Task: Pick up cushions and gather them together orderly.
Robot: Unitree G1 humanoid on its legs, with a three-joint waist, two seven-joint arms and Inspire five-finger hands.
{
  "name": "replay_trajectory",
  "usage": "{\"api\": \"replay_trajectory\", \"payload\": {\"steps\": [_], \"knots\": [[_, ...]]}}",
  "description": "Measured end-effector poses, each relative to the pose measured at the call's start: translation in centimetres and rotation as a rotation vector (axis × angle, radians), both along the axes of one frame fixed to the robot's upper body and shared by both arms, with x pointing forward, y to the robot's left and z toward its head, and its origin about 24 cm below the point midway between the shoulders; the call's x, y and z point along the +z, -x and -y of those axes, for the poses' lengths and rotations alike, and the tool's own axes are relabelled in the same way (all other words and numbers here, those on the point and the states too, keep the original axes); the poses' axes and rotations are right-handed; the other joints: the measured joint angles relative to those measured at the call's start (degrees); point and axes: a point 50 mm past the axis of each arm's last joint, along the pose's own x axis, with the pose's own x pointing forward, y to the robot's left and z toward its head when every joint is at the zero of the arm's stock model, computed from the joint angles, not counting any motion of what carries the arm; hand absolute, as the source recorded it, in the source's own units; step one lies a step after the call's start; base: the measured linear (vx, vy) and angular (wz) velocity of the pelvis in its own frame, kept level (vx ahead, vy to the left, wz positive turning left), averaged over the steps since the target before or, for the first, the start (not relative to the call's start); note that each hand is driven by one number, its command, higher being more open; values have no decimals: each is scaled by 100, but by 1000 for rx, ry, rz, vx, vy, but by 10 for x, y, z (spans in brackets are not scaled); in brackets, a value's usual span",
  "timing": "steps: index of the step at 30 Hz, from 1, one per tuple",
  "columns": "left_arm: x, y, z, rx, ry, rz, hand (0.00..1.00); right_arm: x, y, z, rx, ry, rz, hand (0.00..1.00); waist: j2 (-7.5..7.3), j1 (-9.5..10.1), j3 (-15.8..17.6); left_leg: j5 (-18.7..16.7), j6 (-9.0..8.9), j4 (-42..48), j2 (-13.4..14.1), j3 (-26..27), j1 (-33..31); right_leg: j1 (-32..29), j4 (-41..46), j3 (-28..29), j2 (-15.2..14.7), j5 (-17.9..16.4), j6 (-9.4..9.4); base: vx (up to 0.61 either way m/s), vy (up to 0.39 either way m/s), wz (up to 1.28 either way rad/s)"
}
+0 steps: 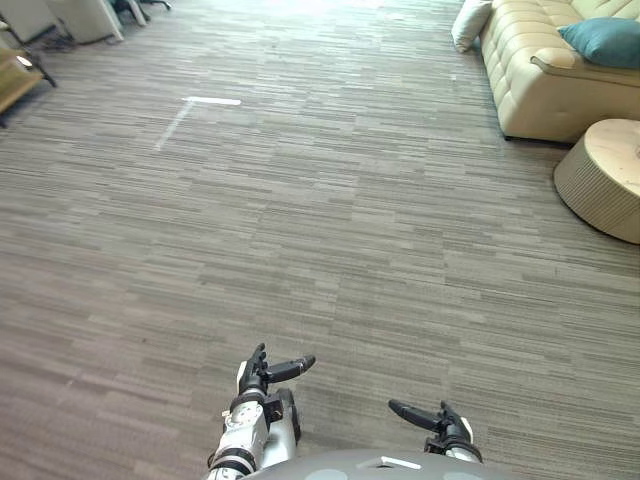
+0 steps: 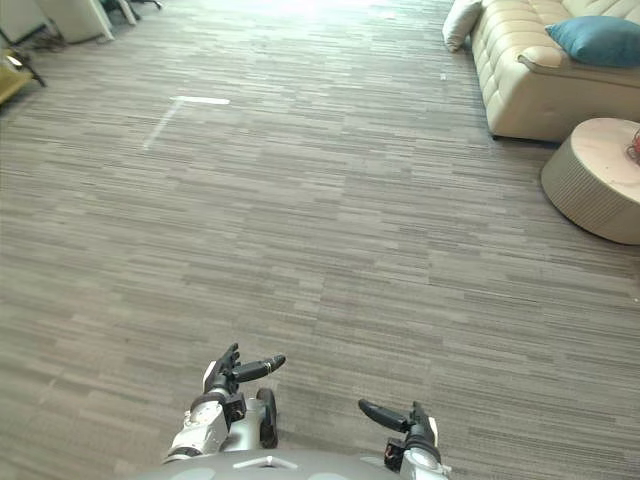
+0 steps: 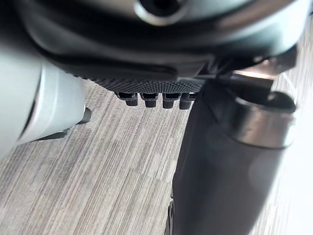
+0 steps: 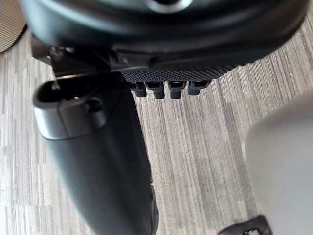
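Left hand (image 1: 258, 378) empty, teal cushion (image 1: 603, 40) cropped, possibly white cushion (image 1: 470, 25)

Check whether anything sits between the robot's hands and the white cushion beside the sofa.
Nothing visible does. Only carpet lies between the left hand, the right hand and the white cushion at the sofa's end; the round table stands right of that line.

Floor (image 1: 300, 230): carpet, matt, short pile with a fine streaked grey weave.
Sofa (image 1: 540, 90): cream leather-look upholstery, smooth, slight sheen, padded in ribs.
Teal cushion (image 1: 605, 40): matt cloth.
White cushion (image 1: 470, 25): soft matt cloth.
Round table (image 1: 590, 185): ribbed matt side; smooth, pale wood-look top.
Left hand (image 1: 268, 375) and right hand (image 1: 432, 420): dark matt plastic, palms finely knurled.
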Motion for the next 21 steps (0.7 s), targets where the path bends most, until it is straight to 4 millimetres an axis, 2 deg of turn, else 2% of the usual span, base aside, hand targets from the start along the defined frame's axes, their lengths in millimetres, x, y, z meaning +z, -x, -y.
{"api": "replay_trajectory", "payload": {"steps": [1,2,3,4,5,6,7,8,9,10,11,12,13,14,15,16,17,18,20,21], "knots": [[-3,4,-1,9,-12,-38,100,2,-5,4,24,12,24,100,58,-29,61,-170,89,-198,-96,4,543,-430,1042,-170,-98,42,-26,560,214,-8],[-4,7,-3,21,-22,-48,100,5,-9,9,32,30,49,100,203,-44,140,-261,108,-474,-96,3,1047,-726,1401,-447,-124,-21,-130,544,187,-10],[-5,9,-3,24,-25,-54,100,6,-10,10,32,34,56,100,254,-53,153,-272,116,-610,-96,1,1205,-861,1459,-567,-127,-37,-157,588,132,-5],[-6,13,-6,35,-32,-66,100,10,-18,13,26,51,99,100,323,-138,184,-385,11,-1073,-62,-54,1774,-1519,1288,-1165,-130,-177,-336,462,56,1],[-6,14,-7,36,-34,-69,100,11,-20,13,27,53,109,100,311,-150,203,-401,-5,-1160,-51,-48,1903,-1693,1120,-1310,-127,-217,-405,555,4,2],[-8,17,-7,38,-35,-80,100,13,-26,14,30,56,127,100,300,-192,268,-439,-9,-1329,-16,-31,2181,-1905,610,-1641,-110,-315,-568,375,-45,3],[-9,18,-7,32,-33,-90,100,15,-30,14,33,59,134,100,301,-233,290,-452,-19,-1432,15,-16,2340,-2006,165,-1856,-100,-323,-600,589,-106,12],[-10,19,-4,-1,-38,-97,100,15,-32,14,30,57,139,100,293,-279,323,-480,-57,-1663,63,33,2621,-2149,-899,-2132,-27,-176,-621,500,-118,18],[-10,18,-2,-19,-34,-96,100,15,-32,14,24,58,140,100,271,-282,332,-520,-109,-1782,71,33,2782,-2179,-1539,-2152,32,41,-617,609,-209,29],[-10,18,2,-51,-28,-96,100,15,-32,15,19,55,143,100,252,-311,373,-643,-209,-1902,72,-58,3020,-2151,-1992,-2106,88,851,-863,528,-231,15],[-11,17,8,-65,-9,-98,100,17,-38,18,25,64,147,100,361,-278,402,-642,-201,-1961,170,-116,3157,-2108,-1836,-2162,220,636,-1217,532,-240,10],[-10,14,11,-75,2,-93,100,18,-41,19,32,70,151,100,404,-272,422,-545,-188,-1920,189,-135,3132,-2132,-1712,-2149,221,469,-1193,530,-232,3],[-11,14,17,-90,18,-93,100,18,-41,21,20,71,153,100,420,-315,443,-379,-271,-1826,194,-170,3170,-2129,-1452,-2143,173,150,-1214,503,-242,11],[-12,17,22,-95,29,-102,100,18,-40,22,-1,68,149,100,461,-347,419,-287,-345,-1629,248,-239,3170,-2058,-1304,-2160,174,-102,-1230,605,-291,23],[-12,18,27,-97,42,-106,100,17,-40,23,-9,69,145,100,561,-413,403,-241,-439,-983,437,-416,3009,-1794,-1329,-2299,236,-317,-1240,593,-286,30],[-12,18,27,-104,42,-105,100,17,-38,22,-5,65,137,100,583,-467,409,-128,-858,23,625,-682,2647,-1518,-1442,-2415,299,-441,-1239,483,-229,34],[-12,16,27,-110,39,-99,100,16,-37,21,2,64,129,100,626,-470,425,82,-1411,968,743,-962,2262,-1267,-1596,-2471,404,-481,-1250,448,-190,15],[-9,13,25,-102,41,-75,100,15,-35,21,12,66,120,100,732,-440,439,156,-1574,2524,919,-1110,1622,-846,-1937,-2522,645,-487,-1266,343,-114,-6],[-6,10,19,-59,36,-48,100,14,-32,19,48,70,102,100,759,-418,433,49,-1480,3713,1056,-917,862,-223,-2450,-2514,868,-484,-1267,436,-82,-21],[-5,9,16,-52,30,-37,100,12,-30,18,51,66,91,100,702,-398,441,-44,-1316,3728,1070,-727,618,55,-2666,-2497,899,-464,-1280,434,-55,-23]]}}
